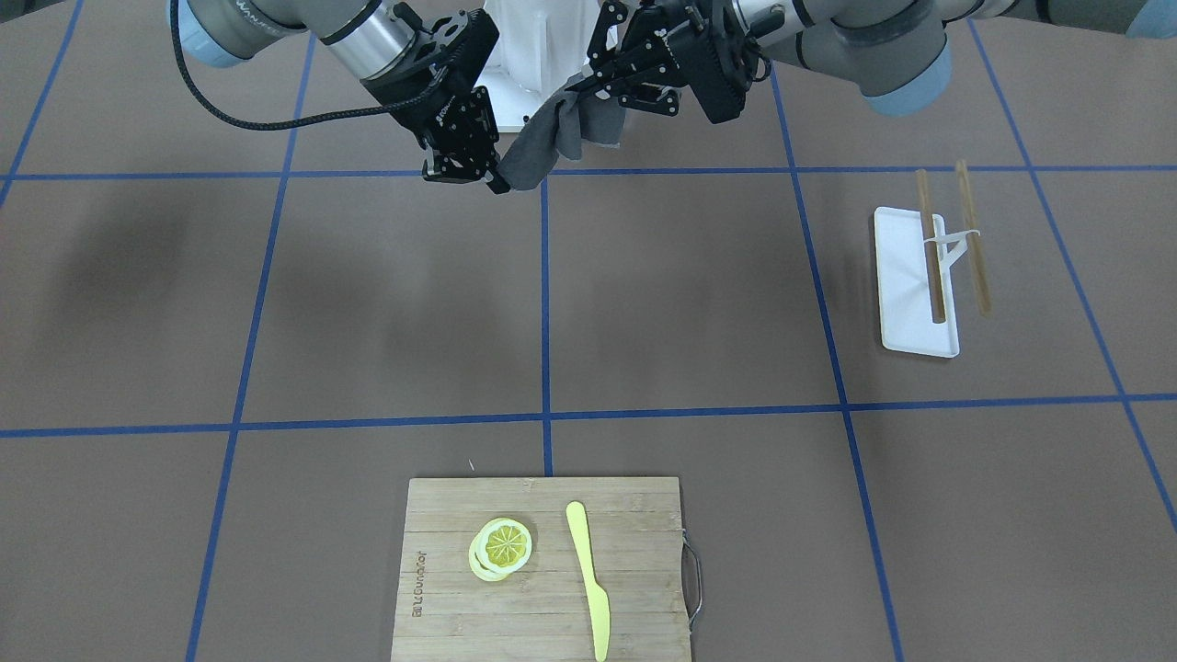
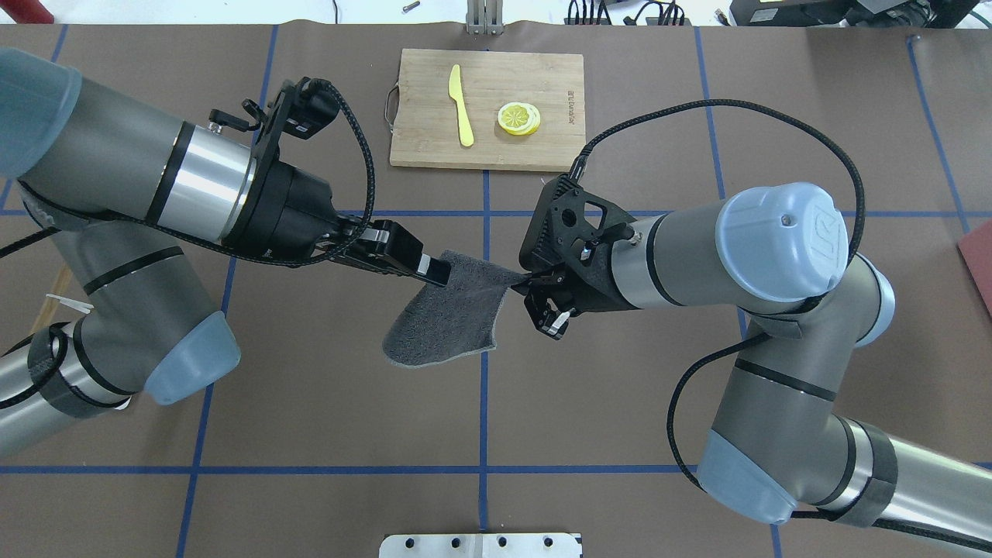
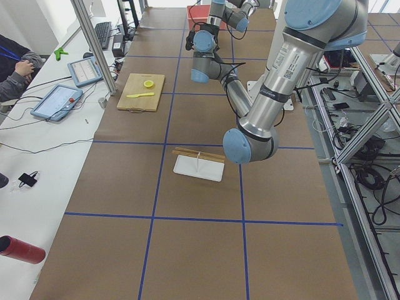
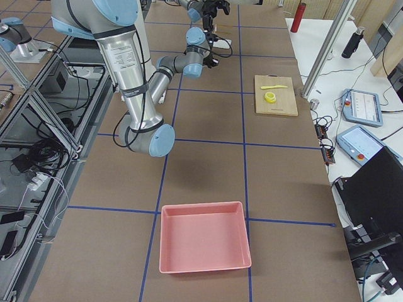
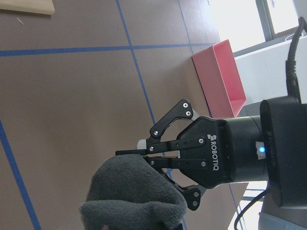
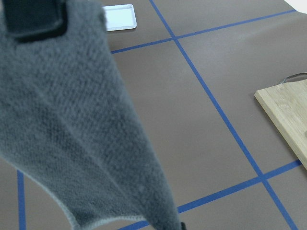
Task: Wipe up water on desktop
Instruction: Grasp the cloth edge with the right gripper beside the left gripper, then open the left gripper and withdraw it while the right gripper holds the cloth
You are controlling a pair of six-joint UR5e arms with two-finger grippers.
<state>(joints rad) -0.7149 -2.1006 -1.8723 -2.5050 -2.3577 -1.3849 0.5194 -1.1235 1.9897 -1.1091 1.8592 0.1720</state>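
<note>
A grey cloth (image 2: 453, 310) is held up between two robot arms, over the middle of a brown desktop (image 2: 620, 403) marked with blue tape lines. The left gripper (image 2: 438, 270) is clamped on one upper corner of the cloth. The right gripper (image 2: 525, 277) has its fingers pressed together on a lower corner. One edge of the cloth runs taut from one gripper to the other, across the robot from its left to its right, and the rest hangs down in a loose fold, sagging lowest near the right gripper. The desktop lies directly below the cloth, on the robot's side of a wooden board (image 2: 546, 151), and the cloth straddles the centre tape line (image 2: 483, 418). The hanging edge appears to clear the surface, though this is not certain. No wet patch can be made out anywhere on the desktop. Next the left gripper will probably let go, leaving the cloth in the right gripper.
</note>
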